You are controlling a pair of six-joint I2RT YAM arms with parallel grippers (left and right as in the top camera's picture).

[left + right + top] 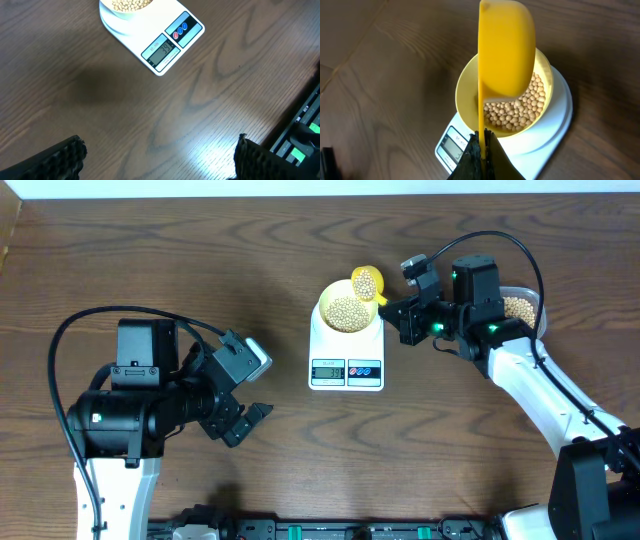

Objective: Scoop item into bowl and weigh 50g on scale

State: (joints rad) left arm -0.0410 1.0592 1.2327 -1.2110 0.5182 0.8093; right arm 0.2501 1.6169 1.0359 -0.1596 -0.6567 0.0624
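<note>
Here, scoop (506, 50) tilted over bowl (466, 106) rim

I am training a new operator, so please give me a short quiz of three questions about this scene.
1. True or false: the bowl stands on the scale.
2. Which gripper holds the scoop? A) left B) right C) neither
3. Fill in: the left gripper is ____ (open or shut).
Key: 1 true; 2 B, the right gripper; 3 open.
</note>
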